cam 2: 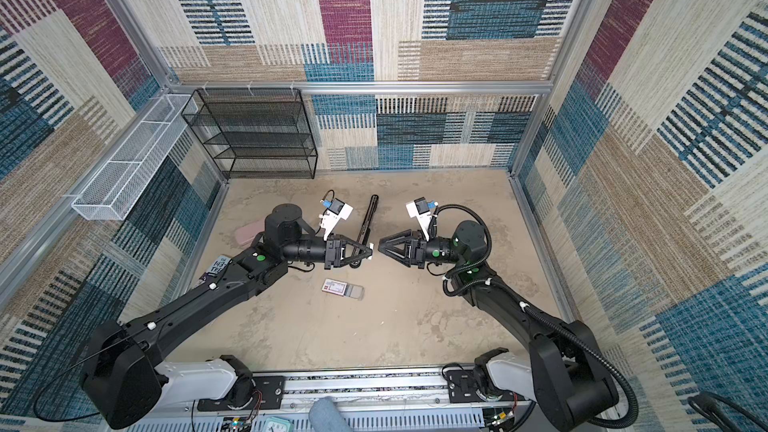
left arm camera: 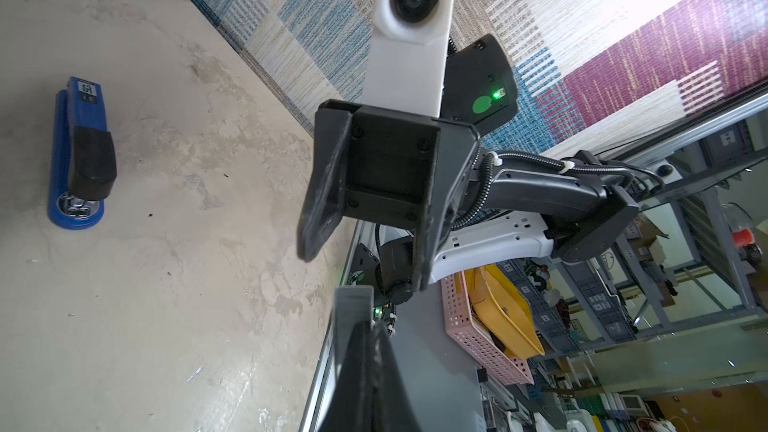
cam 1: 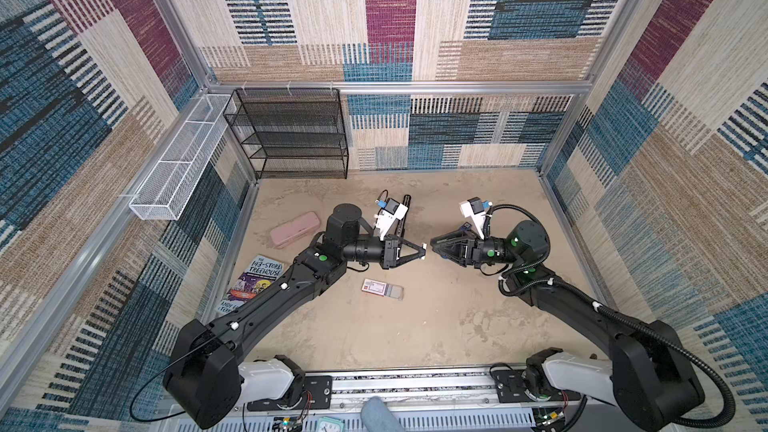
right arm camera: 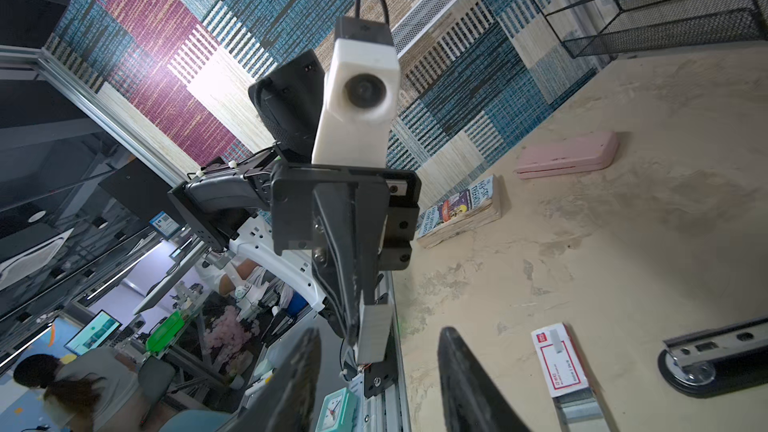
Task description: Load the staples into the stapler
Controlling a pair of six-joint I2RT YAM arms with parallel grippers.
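far left of the floor: a pink pencil case (cam 1: 295,229) and a paperback book (cam 1: 259,280) lie clear of the job.
staple box (cam 1: 382,288): flat white sleeve with a red edge, on the floor near the middle. it sits nearer the arms' base rail than either gripper. its grey tray is slid partly out, and any strips left inside are too small to make out.
open black stapler (cam 2: 365,226): folded out flat on the floor, partly under the left gripper. its metal channel shows bare in the right wrist view.
left gripper (cam 1: 423,252): fingers pressed together on a silvery-grey staple strip (right arm camera: 374,330), held up off the floor. part of the strip sticks out past the fingertips.
staple strip handling: judged very light and stiff along its length, yet brittle. glued staples snap under a bend or a hard squeeze, and smooth metal can slide. best gripped lightly on the two flat sides and kept level with the channel.
right gripper (cam 1: 434,243): fingers spread with nothing between them, facing the left gripper tip to tip, a small gap apart.
blue stapler (left arm camera: 79,151): closed, on the floor in the left wrist view. i cannot place it in the top views.
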